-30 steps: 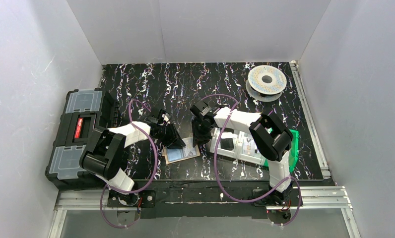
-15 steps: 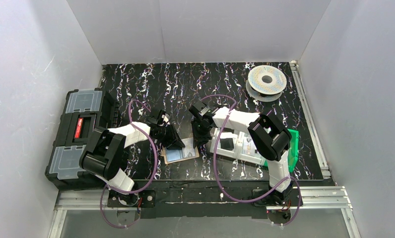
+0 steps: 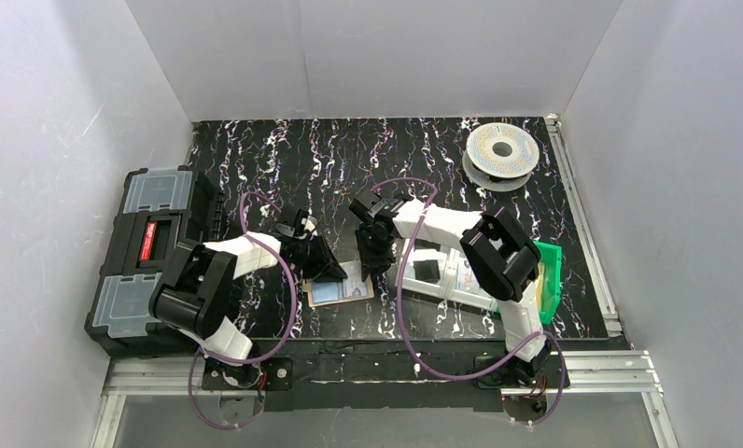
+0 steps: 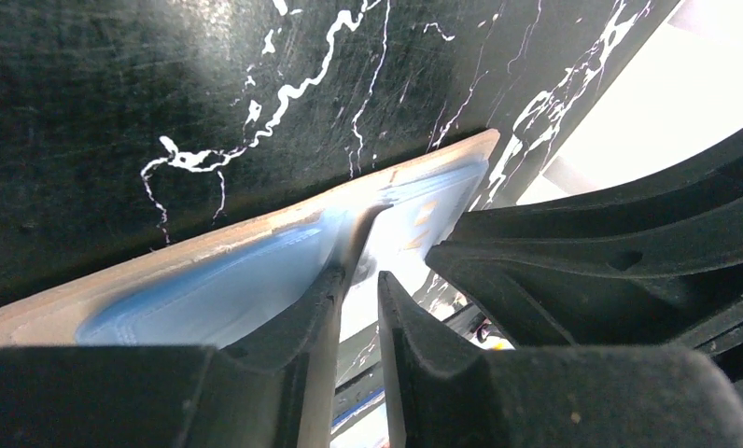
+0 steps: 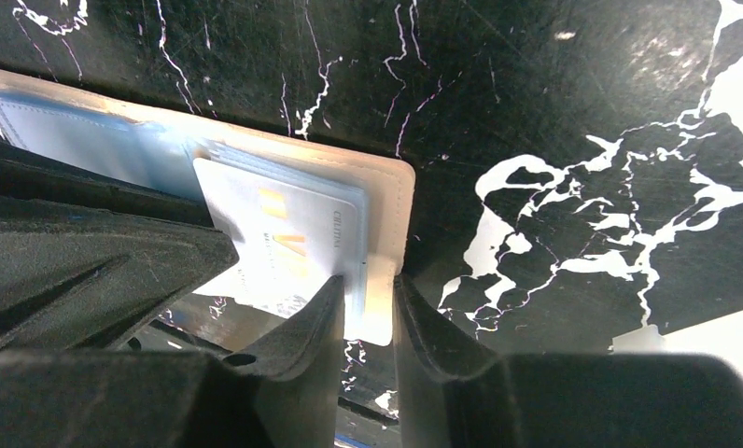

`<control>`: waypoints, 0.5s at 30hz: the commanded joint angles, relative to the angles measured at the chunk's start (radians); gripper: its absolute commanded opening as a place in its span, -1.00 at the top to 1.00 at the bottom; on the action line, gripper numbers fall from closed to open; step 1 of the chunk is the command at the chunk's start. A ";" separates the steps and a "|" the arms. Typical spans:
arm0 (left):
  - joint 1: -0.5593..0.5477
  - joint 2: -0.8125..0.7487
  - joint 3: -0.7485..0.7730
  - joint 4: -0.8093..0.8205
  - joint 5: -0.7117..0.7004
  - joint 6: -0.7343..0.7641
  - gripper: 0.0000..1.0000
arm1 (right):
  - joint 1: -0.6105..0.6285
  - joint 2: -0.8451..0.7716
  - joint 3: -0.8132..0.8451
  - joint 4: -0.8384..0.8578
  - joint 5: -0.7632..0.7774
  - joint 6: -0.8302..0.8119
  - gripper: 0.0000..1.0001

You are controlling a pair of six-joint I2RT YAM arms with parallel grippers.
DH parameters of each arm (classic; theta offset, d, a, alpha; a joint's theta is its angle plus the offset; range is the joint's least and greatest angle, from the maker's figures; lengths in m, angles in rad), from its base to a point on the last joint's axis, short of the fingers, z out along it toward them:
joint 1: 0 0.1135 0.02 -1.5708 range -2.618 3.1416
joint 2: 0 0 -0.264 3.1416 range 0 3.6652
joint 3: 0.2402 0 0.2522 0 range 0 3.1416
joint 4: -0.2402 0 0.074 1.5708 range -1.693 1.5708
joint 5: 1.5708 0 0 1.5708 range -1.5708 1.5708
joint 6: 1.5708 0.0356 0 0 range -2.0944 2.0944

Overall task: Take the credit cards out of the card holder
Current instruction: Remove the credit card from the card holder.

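The card holder (image 3: pixel 342 289) lies open and flat on the black marbled table, tan with a pale blue lining. A silvery-blue credit card (image 5: pixel 284 233) sticks partly out of its right panel. My left gripper (image 3: pixel 333 273) comes down on the holder's left half. Its fingertips (image 4: pixel 330 294) touch near the centre fold, and the narrow slit between them holds nothing. My right gripper (image 3: pixel 375 269) stands over the holder's right edge (image 5: pixel 393 191). Its jaws are slightly apart, with the card's edge and the tan border lying under the gap. The left gripper (image 4: pixel 360 280) and right gripper (image 5: pixel 368 285) nearly meet.
A black toolbox (image 3: pixel 148 261) fills the left edge. Right of the holder stand a clear compartment tray (image 3: pixel 452 275) and a green bin (image 3: pixel 547 275). A filament spool (image 3: pixel 503 154) sits at the back right. White walls enclose the table.
My right gripper has slid a little to the left, onto the holder's right edge. The left jaws have narrowed slightly. The holder has barely moved.
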State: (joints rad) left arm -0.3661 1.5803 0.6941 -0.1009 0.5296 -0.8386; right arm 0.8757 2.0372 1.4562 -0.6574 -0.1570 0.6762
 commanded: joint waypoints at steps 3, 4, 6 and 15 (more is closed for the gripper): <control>-0.017 0.008 -0.032 0.084 0.084 -0.040 0.64 | 0.031 0.071 0.003 0.009 0.008 -0.003 0.52; -0.017 0.006 -0.034 0.092 0.098 -0.044 0.64 | 0.031 0.073 0.009 0.005 0.009 -0.002 0.56; -0.017 -0.002 -0.036 0.095 0.110 -0.043 0.64 | 0.031 0.072 0.021 -0.007 0.015 -0.003 0.62; -0.017 -0.023 -0.054 0.140 0.138 -0.054 0.77 | 0.031 0.083 0.072 -0.036 0.011 -0.009 0.63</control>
State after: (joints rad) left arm -0.3656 1.5803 0.6571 0.0000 0.6066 -0.8744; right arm 0.8772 2.0615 1.5006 -0.7361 -0.1449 0.6712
